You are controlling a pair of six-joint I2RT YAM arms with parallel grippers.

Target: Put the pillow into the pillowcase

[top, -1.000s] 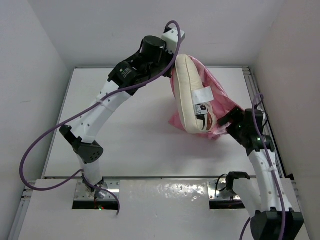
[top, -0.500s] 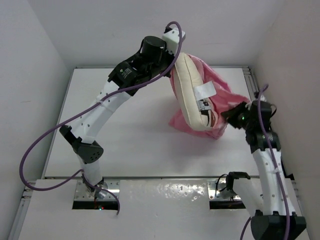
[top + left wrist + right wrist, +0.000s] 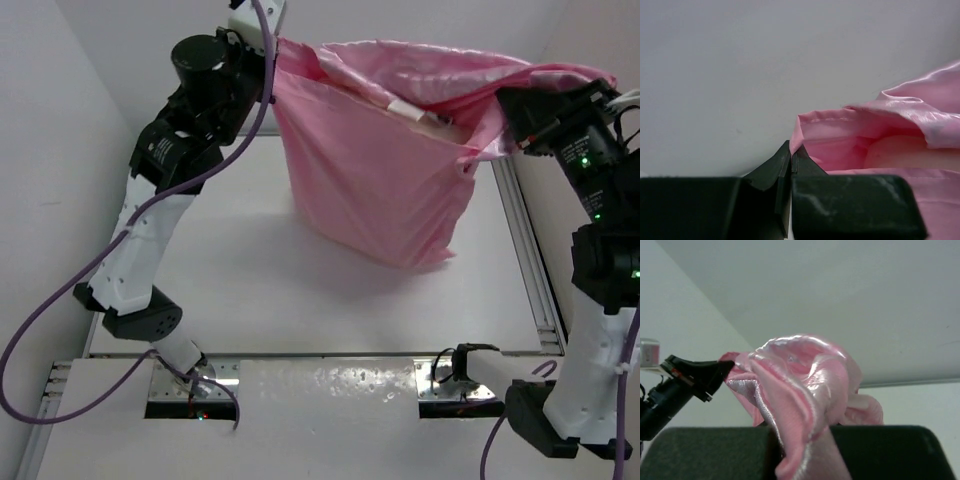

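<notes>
The pink satin pillowcase (image 3: 370, 190) hangs like a sack above the table, its mouth stretched between both raised arms. My left gripper (image 3: 273, 45) is shut on the left corner of the mouth, and the pink hem is pinched at its fingertips (image 3: 791, 151). My right gripper (image 3: 508, 98) is shut on the bunched right corner (image 3: 805, 390). The pillow is almost wholly inside: in the top view only its white tag (image 3: 405, 106) shows at the opening. The left wrist view looks into the mouth and shows its cream surface (image 3: 900, 152).
Below the hanging sack lies the white table (image 3: 230, 270), walled at the left, back and right. A metal rail (image 3: 530, 270) runs along its right edge. The arm mounts (image 3: 190, 385) sit at the near edge.
Both arms have risen high and spread apart. The right gripper has shut on the pillowcase mouth. The pillow, earlier sticking out of the case, has dropped inside it.
</notes>
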